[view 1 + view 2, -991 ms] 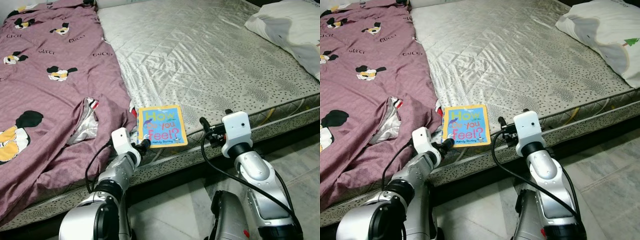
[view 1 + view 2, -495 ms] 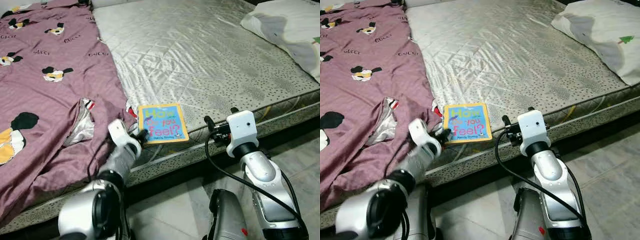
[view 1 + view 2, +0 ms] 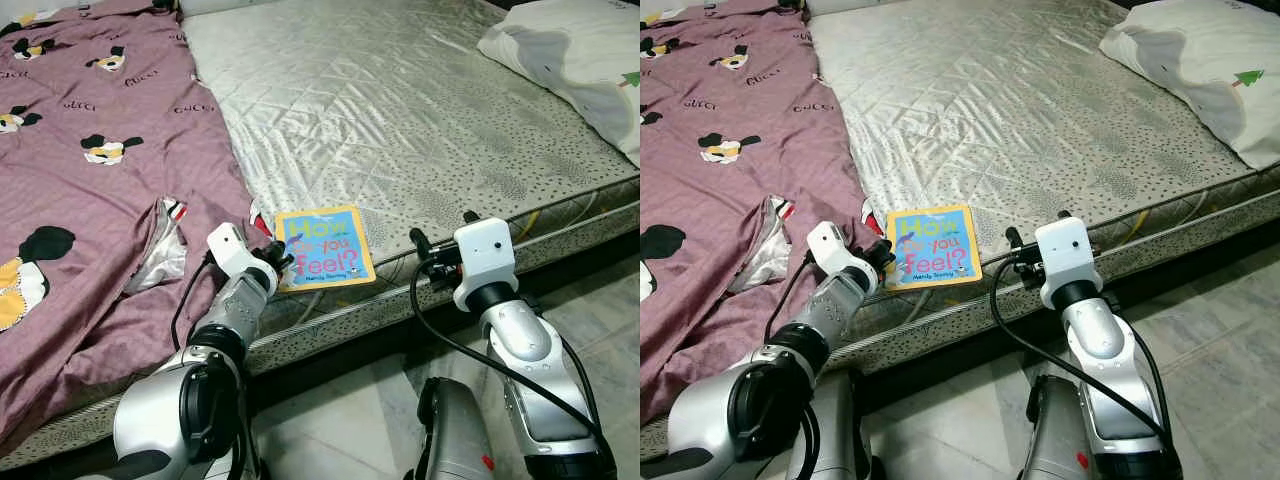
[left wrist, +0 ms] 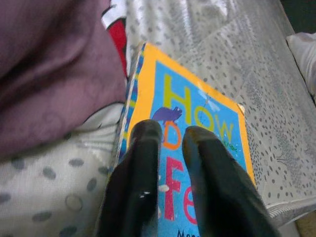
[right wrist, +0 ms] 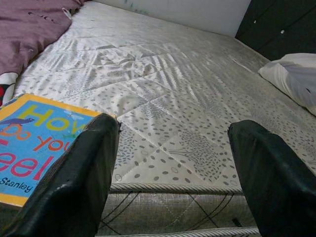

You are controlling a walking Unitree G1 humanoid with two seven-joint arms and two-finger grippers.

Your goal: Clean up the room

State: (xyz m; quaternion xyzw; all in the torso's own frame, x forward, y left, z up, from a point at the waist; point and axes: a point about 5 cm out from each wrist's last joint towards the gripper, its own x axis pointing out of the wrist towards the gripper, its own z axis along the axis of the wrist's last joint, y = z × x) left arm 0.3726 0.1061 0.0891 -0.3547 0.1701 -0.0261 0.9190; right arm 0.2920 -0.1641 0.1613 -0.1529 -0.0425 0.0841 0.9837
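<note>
A thin children's book [image 3: 325, 248] with a blue cover and orange border, titled "How Do You Feel?", lies flat near the front edge of the mattress [image 3: 400, 120]. My left gripper [image 3: 281, 259] is at the book's left edge. In the left wrist view its two black fingers [image 4: 143, 148] lie close together, slightly open, with their tips over the cover [image 4: 212, 118] and nothing between them. My right gripper [image 3: 440, 230] hovers at the mattress edge just right of the book, open wide, with its fingers [image 5: 94, 158] spread and empty.
A purple cartoon-print blanket [image 3: 90, 200] covers the left of the bed, with its folded edge touching the book's left side. A white pillow [image 3: 580, 60] lies at the far right. Tiled floor [image 3: 600, 300] runs below the bed's front edge.
My left gripper has moved forward along the blanket's edge, and its tips are now over the book's left edge. The right gripper has hardly moved. The camera shifted slightly.
</note>
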